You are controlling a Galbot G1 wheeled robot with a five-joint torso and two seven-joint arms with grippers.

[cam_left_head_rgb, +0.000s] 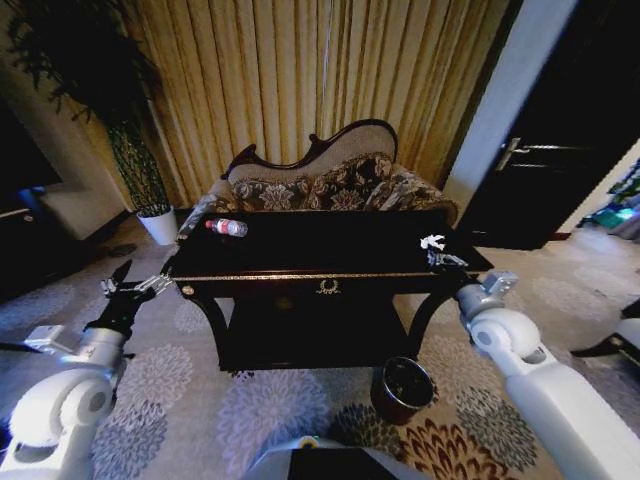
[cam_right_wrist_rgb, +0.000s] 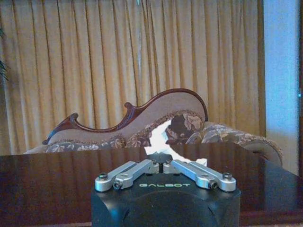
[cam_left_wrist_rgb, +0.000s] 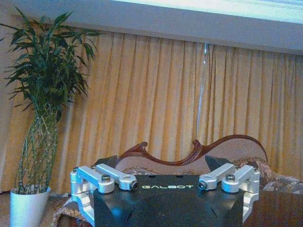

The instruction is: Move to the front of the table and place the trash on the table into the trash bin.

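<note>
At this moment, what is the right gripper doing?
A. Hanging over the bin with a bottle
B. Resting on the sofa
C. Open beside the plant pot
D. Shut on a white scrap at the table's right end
D: in the right wrist view the jaws meet on the white scrap above the table, and the head view puts the right gripper at the table's right end, away from the bin.

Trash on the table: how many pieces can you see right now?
2. A clear plastic bottle lies at the table's back left. A white crumpled scrap is at the right end, pinched in the right hand. Smaller scraps may be hidden.
</note>
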